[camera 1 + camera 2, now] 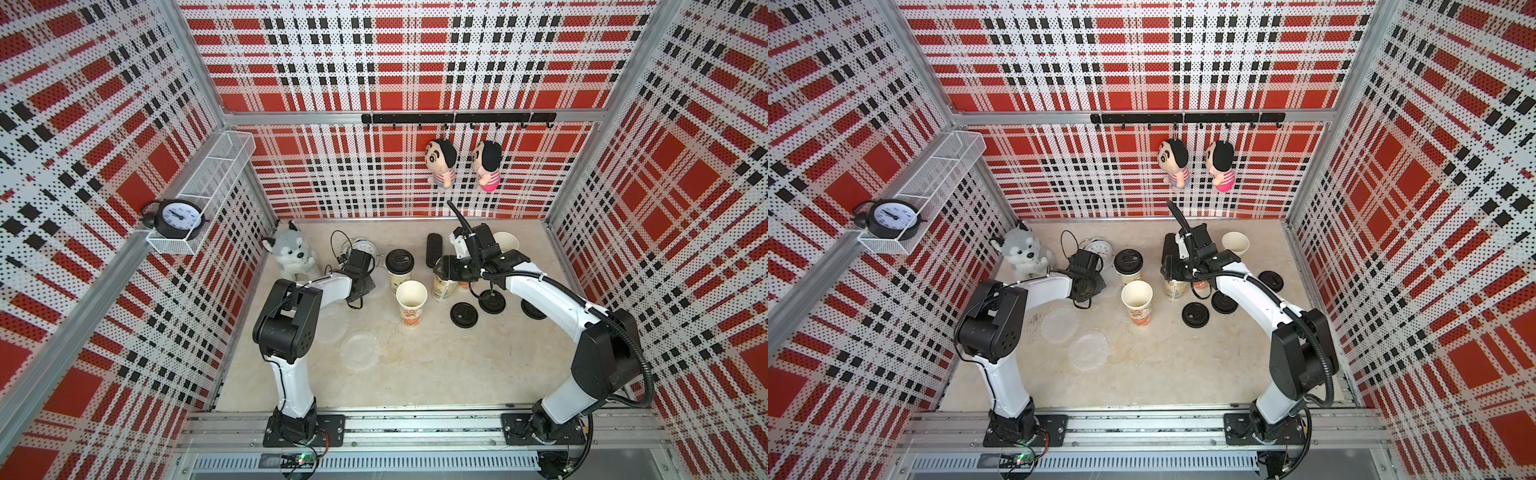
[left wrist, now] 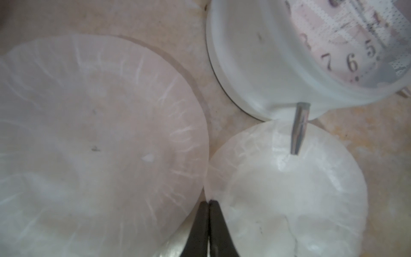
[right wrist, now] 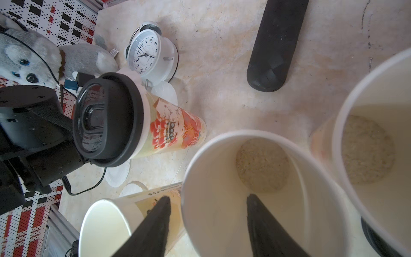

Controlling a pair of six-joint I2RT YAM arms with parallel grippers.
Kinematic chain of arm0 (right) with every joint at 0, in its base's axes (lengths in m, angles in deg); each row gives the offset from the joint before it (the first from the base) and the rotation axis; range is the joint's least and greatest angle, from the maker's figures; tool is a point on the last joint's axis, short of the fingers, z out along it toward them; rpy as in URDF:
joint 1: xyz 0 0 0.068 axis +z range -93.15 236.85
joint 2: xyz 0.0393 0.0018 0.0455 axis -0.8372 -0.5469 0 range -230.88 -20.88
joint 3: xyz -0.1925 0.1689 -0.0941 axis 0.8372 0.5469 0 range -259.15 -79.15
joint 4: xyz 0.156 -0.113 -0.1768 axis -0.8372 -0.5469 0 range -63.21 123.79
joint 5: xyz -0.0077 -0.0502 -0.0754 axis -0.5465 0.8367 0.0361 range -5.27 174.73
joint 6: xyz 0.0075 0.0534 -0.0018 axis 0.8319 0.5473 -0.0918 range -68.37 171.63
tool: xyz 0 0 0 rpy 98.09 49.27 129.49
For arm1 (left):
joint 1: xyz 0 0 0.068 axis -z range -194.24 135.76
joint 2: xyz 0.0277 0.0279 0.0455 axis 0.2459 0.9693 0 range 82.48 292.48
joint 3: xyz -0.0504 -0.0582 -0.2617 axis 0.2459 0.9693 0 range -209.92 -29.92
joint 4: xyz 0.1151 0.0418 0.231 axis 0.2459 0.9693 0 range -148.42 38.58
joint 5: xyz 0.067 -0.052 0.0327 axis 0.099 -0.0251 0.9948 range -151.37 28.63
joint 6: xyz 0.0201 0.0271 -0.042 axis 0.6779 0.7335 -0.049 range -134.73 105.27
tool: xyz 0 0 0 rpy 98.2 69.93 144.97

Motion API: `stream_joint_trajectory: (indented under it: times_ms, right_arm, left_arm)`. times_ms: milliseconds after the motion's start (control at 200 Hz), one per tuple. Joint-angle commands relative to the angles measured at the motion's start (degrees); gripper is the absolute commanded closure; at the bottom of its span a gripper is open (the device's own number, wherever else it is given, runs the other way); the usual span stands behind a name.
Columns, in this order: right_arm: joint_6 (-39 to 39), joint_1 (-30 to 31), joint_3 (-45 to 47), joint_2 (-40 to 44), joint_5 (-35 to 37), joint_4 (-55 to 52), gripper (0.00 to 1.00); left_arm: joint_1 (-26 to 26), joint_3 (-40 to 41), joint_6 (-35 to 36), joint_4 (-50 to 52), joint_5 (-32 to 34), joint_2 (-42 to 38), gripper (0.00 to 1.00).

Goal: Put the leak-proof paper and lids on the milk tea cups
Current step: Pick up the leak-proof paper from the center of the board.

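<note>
My left gripper [image 2: 209,201] is shut, its fingertips pinched on the edge of a leak-proof paper [image 2: 289,189] lying next to a larger-looking sheet [image 2: 100,133]. Two more sheets [image 1: 1088,349] [image 1: 1059,324] lie flat in front of the left arm. One milk tea cup [image 1: 400,266] wears a black lid; another cup [image 1: 411,297] stands open. My right gripper [image 3: 205,199] is open astride the rim of a third open cup [image 3: 222,166], one finger inside and one outside. Further open cups [image 3: 367,144] [image 3: 104,222] stand beside it.
A white alarm clock [image 2: 278,55] stands with its metal foot on the pinched sheet. A husky plush [image 1: 289,253] sits at the back left. A black cylinder [image 1: 433,249] lies behind the cups. Three black lids [image 1: 464,316] [image 1: 492,301] [image 1: 533,309] lie under the right arm.
</note>
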Motion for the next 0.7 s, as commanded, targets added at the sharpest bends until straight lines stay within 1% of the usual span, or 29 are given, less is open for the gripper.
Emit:
stream_joint_trajectory:
  times_ms: [0, 15, 396, 696]
  right_arm:
    - [-0.4, -0.4, 0.6, 1.8, -0.6, 0.9, 0.41]
    - [-0.4, -0.5, 0.6, 1.9, -0.7, 1.0, 0.41]
    - [-0.8, -0.4, -2.9, 2.9, -0.1, -0.6, 0.41]
    - [-0.4, -0.5, -3.2, 3.7, -0.1, -0.5, 0.41]
  left_arm:
    - [-0.7, 1.2, 0.2, 4.5, 0.2, 2.1, 0.99]
    - [-0.7, 1.2, 0.3, 4.4, 0.2, 2.1, 1.0]
    - [-0.8, -0.9, 3.0, 4.6, 0.9, -2.0, 1.0]
    - [-0.2, -1.4, 4.5, 3.5, 0.8, -6.2, 1.0]
